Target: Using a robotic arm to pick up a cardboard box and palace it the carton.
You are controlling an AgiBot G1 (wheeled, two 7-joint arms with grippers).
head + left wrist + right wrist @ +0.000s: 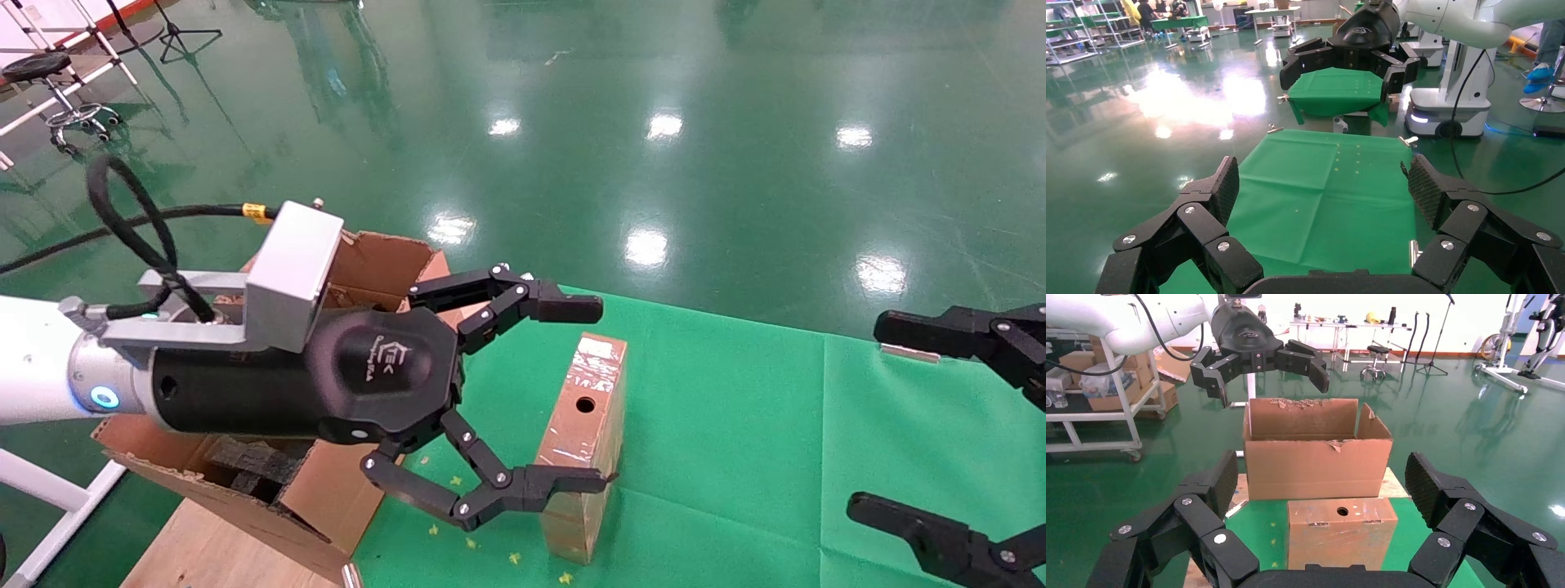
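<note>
The cardboard box (582, 437) is slim, brown and tape-wrapped. It stands on edge on the green cloth with a round hole in its upper narrow face, also seen in the right wrist view (1342, 536). The large carton (384, 253) with torn flaps stands just beyond it (1315, 459). My left gripper (603, 394), on the white robotic arm, hangs open and empty in the air above the carton (1260, 358), not touching the box. My right gripper (895, 425) is open and empty at the table's right, facing the box (1322, 478).
A green cloth (735, 425) covers the table, clipped at its edges. The carton rests on a wooden board (188, 547) and holds dark foam pieces (253, 465). A stool and stands (57, 90) are on the glossy floor far left. A cart with boxes (1107, 386) stands behind.
</note>
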